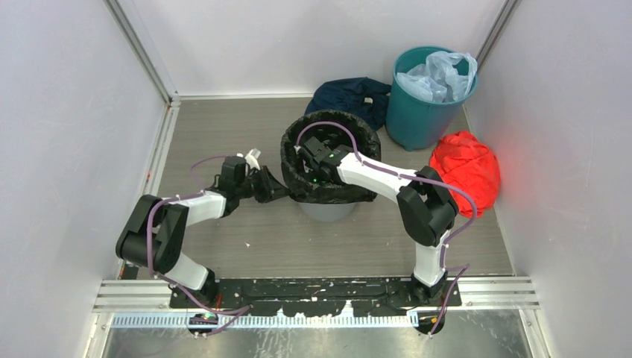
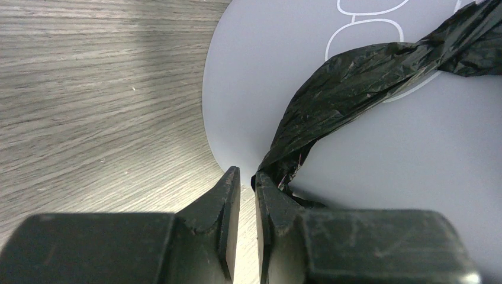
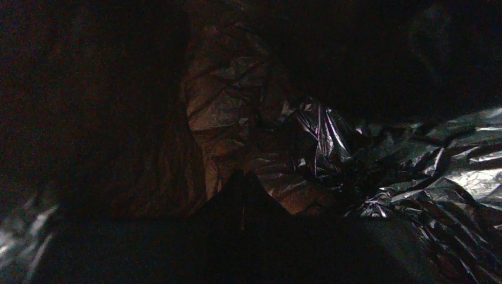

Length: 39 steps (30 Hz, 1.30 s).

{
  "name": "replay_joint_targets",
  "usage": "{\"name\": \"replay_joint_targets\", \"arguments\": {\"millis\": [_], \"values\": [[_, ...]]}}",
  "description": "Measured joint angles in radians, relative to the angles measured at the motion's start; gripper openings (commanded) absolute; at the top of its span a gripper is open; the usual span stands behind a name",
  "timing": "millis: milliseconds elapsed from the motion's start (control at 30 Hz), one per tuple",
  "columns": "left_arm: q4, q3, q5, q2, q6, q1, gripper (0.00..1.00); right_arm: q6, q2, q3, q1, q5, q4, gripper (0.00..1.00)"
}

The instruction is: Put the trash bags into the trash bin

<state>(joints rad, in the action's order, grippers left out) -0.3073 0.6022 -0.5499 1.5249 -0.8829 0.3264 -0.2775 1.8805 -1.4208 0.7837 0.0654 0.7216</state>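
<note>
The black trash bag (image 1: 359, 134) is draped over the rim of the grey trash bin (image 1: 328, 212) and lines its inside. A twisted, taut corner of the bag (image 2: 355, 77) runs down the bin's wall (image 2: 266, 89) to my left gripper (image 2: 247, 173). That gripper (image 1: 274, 188) sits left of the bin, low by the floor, nearly shut, with the bag's end caught at its tips. My right gripper (image 1: 307, 149) reaches down inside the bin. In the right wrist view it (image 3: 243, 174) is shut, dark, with crinkled bag (image 3: 414, 171) all around it.
A teal bin (image 1: 421, 112) holding a pale blue plastic bag (image 1: 440, 74) stands at the back right. A red cloth bundle (image 1: 466, 168) lies right of the grey bin, a dark navy cloth (image 1: 350, 95) behind it. Walls close in on both sides.
</note>
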Motion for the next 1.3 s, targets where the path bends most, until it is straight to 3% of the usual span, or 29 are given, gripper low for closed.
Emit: {"name": "replay_joint_targets", "arguments": {"millis": [233, 400, 633, 800, 1300], "values": [[-0.022, -0.012, 0.000, 0.005, -0.002, 0.000, 0.17, -0.010, 0.000, 0.020, 0.000, 0.000, 0.001, 0.01], [-0.006, -0.016, 0.000, -0.019, 0.000, 0.000, 0.24, -0.013, 0.017, 0.026, 0.000, 0.000, 0.010, 0.01], [0.262, 0.035, 0.067, -0.252, 0.095, 0.000, 0.35, -0.011, 0.044, -0.014, 0.000, -0.006, 0.080, 0.01], [0.422, 0.120, 0.129, -0.389, 0.166, 0.000, 0.36, -0.010, 0.044, -0.100, 0.000, -0.027, 0.138, 0.01], [0.565, 0.142, 0.157, -0.414, 0.210, 0.000, 0.35, -0.009, -0.092, -0.216, 0.000, -0.192, 0.281, 0.05]]}}
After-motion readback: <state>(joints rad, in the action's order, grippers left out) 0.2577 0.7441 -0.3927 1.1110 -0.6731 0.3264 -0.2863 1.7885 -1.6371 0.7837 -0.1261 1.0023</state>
